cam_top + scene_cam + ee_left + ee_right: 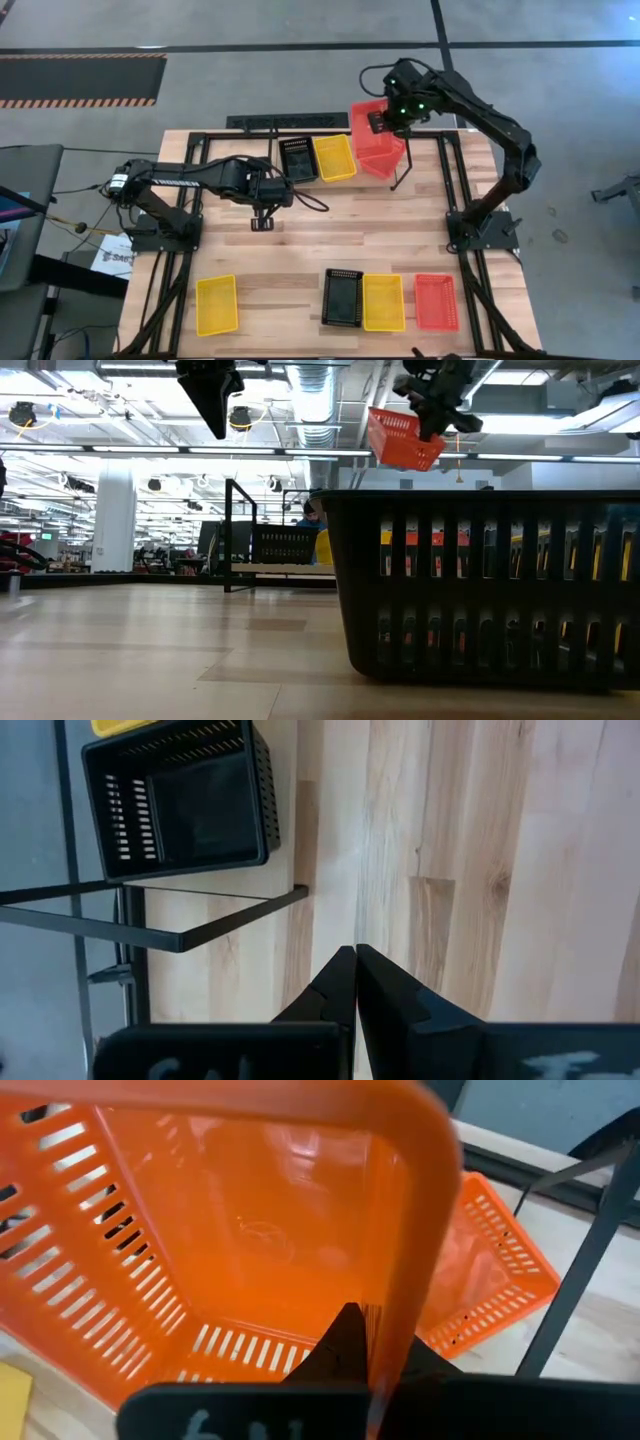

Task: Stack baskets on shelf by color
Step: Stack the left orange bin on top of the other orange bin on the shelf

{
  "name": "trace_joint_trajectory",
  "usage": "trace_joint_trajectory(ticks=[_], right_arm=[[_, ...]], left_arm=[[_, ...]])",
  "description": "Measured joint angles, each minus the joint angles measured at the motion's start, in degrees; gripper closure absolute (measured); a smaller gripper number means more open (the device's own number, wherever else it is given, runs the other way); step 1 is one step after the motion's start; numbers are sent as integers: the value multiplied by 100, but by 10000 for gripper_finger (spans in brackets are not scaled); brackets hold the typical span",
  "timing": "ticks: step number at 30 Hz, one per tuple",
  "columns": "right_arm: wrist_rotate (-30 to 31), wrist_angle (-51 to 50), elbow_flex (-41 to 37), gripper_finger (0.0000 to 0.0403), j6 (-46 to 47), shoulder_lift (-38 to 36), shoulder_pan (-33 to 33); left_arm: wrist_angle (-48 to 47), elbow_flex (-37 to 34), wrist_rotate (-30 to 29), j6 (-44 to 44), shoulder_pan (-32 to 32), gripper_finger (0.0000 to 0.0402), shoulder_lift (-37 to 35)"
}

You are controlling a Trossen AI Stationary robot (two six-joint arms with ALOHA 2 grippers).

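My right gripper (383, 122) is at the table's far edge, shut on a red-orange basket (368, 120) held in the air above the shelf (404, 172). In the low view this basket (403, 438) hangs tilted high above the table. On the shelf sit a black basket (297, 158), a yellow one (334, 157) and another red-orange one (382, 160), bottoms down side by side. My left gripper (262, 222) hovers shut over bare wood near the table's middle, just short of the shelf. My right gripper pinches the red-orange basket's rim (400, 1270) on one wall, one finger (345, 1342) inside and the other outside. The basket is lifted clear and tilted, hanging over the red-orange basket on the shelf (492, 1270).
Along the near edge lie a yellow basket (217, 305), a black one (343, 298), a second yellow one (383, 302) and a red-orange one (436, 301). The black one (480, 590) fills the low view's right. Bare wood lies between both rows.
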Motion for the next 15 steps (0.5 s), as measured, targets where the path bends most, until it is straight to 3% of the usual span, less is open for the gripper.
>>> trace_joint_trajectory(ticks=[4, 9, 15], right_arm=[[135, -3, 7, 402, 13, 47, -17], [1288, -191, 7, 402, 332, 178, 6], [1580, -615, 7, 402, 436, 667, 190]], left_arm=[[-1, 0, 0, 30, 0, 402, 0], [-4, 0, 2, 40, 0, 401, 0], [-4, 0, 3, 38, 0, 402, 0]])
